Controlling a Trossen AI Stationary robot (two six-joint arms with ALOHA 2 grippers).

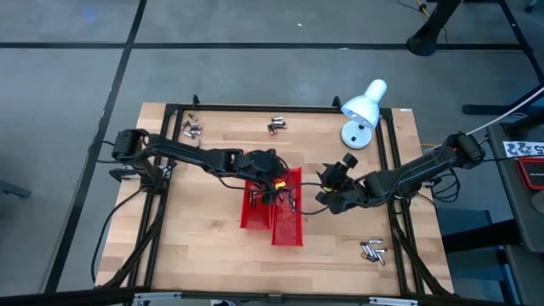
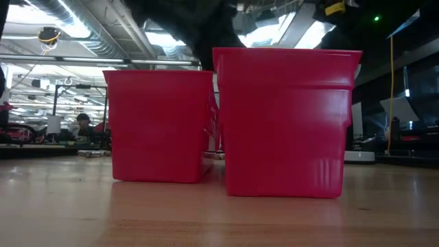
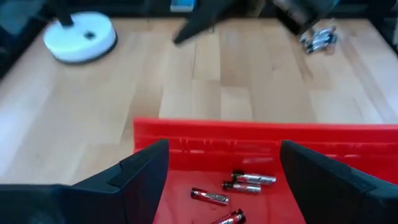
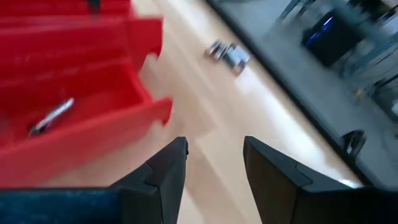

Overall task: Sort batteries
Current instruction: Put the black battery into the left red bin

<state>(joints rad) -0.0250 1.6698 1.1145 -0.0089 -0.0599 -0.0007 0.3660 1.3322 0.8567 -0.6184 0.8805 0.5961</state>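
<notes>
Two red trays stand side by side mid-table. My left gripper hovers open over them; the left wrist view shows its fingers spread above a tray that holds a few batteries lying on its floor. My right gripper is open and empty just right of the trays; in its wrist view one battery lies in a tray. Loose battery piles rest on the wood at the far left, far middle and near right.
A white desk lamp stands at the far right of the table, its round base beyond the trays. A black frame edges the table. Bare wood lies near and left of the trays. The low view shows both tray walls close up.
</notes>
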